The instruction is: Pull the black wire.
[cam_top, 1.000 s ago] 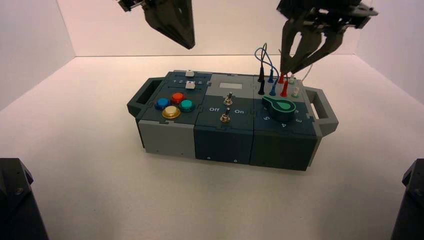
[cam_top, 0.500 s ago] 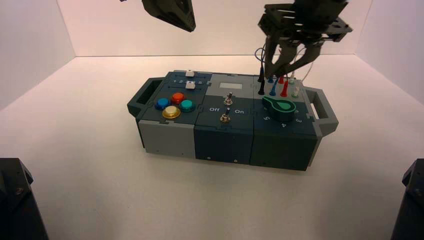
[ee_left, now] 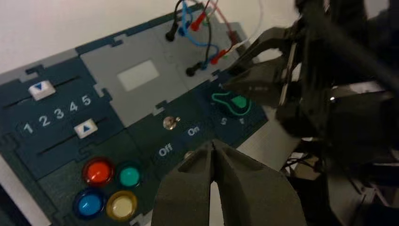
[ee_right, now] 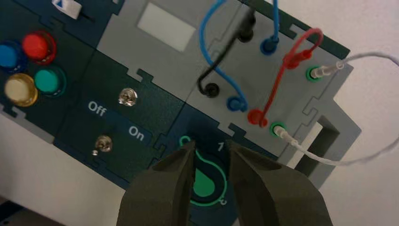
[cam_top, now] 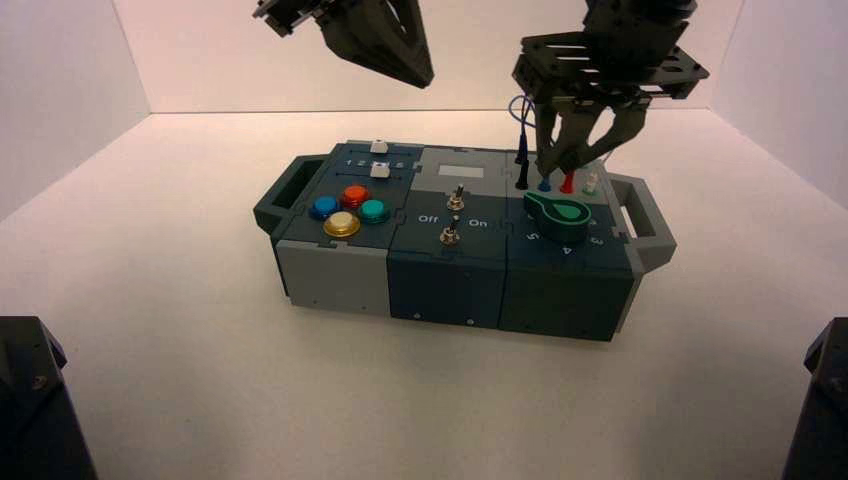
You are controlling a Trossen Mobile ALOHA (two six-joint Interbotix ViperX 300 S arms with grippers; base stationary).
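The black wire point(ee_right: 221, 63) is a thin dark loop with both black plugs seated in the grey socket panel at the box's back right. Its plugs point(cam_top: 521, 180) stand at the left of the plug rows. The left wrist view also shows the black wire point(ee_left: 190, 71). My right gripper point(cam_top: 560, 162) hangs just above the plugs. Seen from its wrist, the right gripper point(ee_right: 210, 145) is open over the knob with nothing between its fingers, a short way from the nearer black plug. My left gripper point(cam_top: 424, 78) is shut, high above the box's middle.
Next to the black wire sit a blue wire point(ee_right: 207, 33), a red wire point(ee_right: 282, 80) and white leads point(ee_right: 329, 160). The green knob point(cam_top: 560, 212), two toggles point(cam_top: 455, 198), coloured buttons point(cam_top: 345, 208) and sliders point(cam_top: 379, 160) fill the box top. A handle point(cam_top: 640, 215) juts out at right.
The right gripper has moved left and come down over the plug rows. The left gripper has shifted to the right, still high.
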